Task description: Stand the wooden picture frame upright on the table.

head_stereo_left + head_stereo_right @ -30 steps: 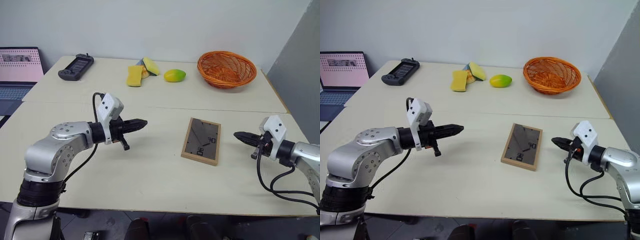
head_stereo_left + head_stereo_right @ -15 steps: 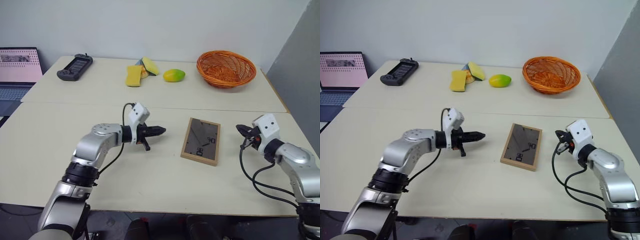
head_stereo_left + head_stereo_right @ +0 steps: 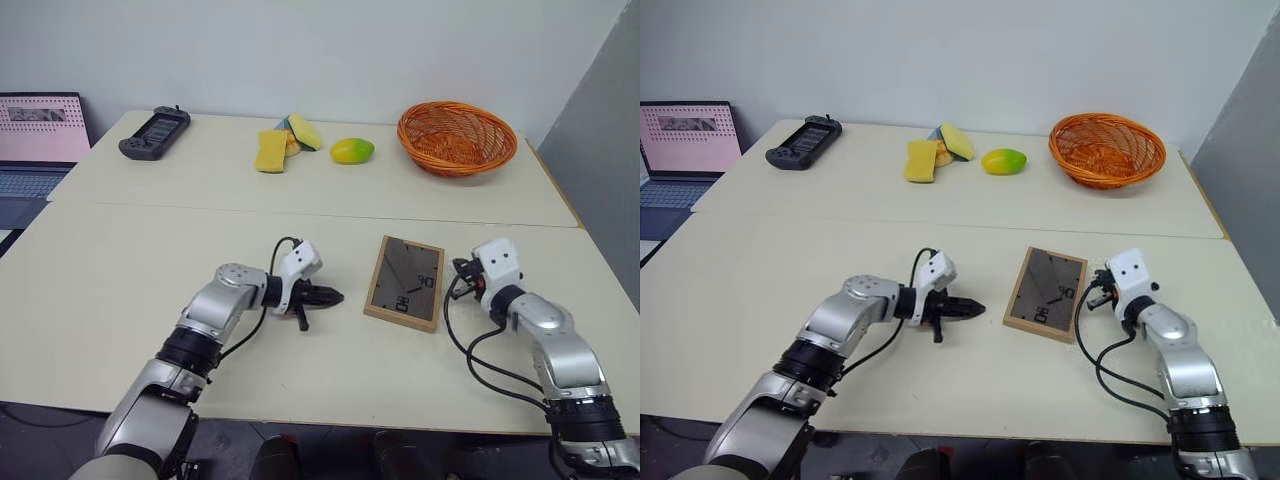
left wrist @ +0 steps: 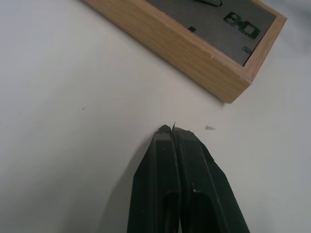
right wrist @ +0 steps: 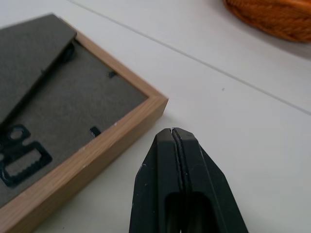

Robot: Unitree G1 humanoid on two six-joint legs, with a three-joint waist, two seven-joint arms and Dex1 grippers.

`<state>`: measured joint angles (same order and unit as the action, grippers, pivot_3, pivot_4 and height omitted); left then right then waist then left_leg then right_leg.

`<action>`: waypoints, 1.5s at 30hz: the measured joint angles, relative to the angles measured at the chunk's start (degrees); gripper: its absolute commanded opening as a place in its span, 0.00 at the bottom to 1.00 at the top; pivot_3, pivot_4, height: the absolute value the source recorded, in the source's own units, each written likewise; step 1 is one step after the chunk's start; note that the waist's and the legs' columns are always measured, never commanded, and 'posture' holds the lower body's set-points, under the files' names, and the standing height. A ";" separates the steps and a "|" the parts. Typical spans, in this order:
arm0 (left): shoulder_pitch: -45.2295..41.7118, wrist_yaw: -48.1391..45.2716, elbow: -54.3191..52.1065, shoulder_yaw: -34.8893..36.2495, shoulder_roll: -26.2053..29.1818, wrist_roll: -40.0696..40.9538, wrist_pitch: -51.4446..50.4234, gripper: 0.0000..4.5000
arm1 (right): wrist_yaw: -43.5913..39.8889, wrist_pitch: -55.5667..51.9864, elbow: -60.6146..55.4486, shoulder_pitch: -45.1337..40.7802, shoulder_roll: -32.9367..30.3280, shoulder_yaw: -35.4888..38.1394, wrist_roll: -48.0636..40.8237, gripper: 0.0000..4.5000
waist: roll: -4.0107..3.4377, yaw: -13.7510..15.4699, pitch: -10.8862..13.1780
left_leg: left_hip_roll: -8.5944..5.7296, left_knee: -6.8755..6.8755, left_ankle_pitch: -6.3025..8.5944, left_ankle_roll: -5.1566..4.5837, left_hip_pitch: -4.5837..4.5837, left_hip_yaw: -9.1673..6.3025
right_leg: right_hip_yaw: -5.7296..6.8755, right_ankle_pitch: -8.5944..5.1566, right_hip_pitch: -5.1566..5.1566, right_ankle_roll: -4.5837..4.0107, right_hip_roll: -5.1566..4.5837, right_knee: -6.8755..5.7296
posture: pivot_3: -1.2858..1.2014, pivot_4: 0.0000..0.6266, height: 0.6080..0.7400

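Observation:
The wooden picture frame (image 3: 404,283) lies flat on the table (image 3: 150,260), face down, its dark grey back panel and folded stand facing up. My left gripper (image 3: 338,296) hovers low just left of the frame, shut and empty, pointing at its near corner (image 4: 233,90). On the other side my right gripper (image 3: 459,269) is shut too, close to the frame's right edge without touching it. In the right wrist view the frame's corner (image 5: 155,104) sits just beyond the closed fingertips.
At the back of the table lie an orange wicker basket (image 3: 455,138), a green-yellow mango (image 3: 351,151), yellow sponges (image 3: 271,150) and a black game controller (image 3: 153,134). An open laptop (image 3: 35,145) stands at the far left. A seam (image 3: 200,208) runs across the tabletop.
Both grippers came down towards the table and closed in on the frame, the left one moving right, the right one moving left. The frame has not moved.

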<state>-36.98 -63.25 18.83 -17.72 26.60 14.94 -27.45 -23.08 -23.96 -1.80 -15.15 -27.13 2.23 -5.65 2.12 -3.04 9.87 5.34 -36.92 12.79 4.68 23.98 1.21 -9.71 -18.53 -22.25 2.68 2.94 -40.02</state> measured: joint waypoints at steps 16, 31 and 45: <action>-2.47 -1.39 0.69 0.25 -1.51 -1.22 -0.05 0.01 | 0.71 1.98 5.57 -3.26 5.00 -1.97 0.44 0.00 | -0.01 -0.32 0.00 | -0.03 0.00 0.00 0.00 -0.02 -0.15 | 0.04 0.00 0.01 0.00 0.02 -0.06 | 0.52 0.24 1.00; -1.79 0.46 -0.53 2.96 -1.36 -1.15 -2.77 0.01 | 1.19 -0.62 4.62 -4.55 8.61 -3.61 0.35 0.00 | -0.04 -0.43 0.01 | -0.02 0.02 0.00 0.00 0.03 -0.38 | 0.26 0.00 0.00 -0.01 0.04 -0.10 | 0.52 0.24 1.00; 0.37 1.37 -2.98 7.51 3.22 -0.69 -4.68 0.01 | 0.07 -7.83 -7.57 4.65 4.96 -1.59 -2.09 0.00 | -0.10 0.27 0.03 | -0.02 -0.01 -0.01 0.01 0.37 -0.97 | 0.94 -0.11 0.01 -0.19 0.01 -0.10 | 0.52 0.24 1.00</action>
<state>-36.61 -61.89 15.85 -10.21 29.81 14.25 -32.13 -23.01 -31.79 -9.37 -10.50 -22.17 0.64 -7.75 2.01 -2.76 9.89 5.32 -36.93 12.78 4.69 24.36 0.24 -8.77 -18.64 -22.24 2.49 2.95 -40.11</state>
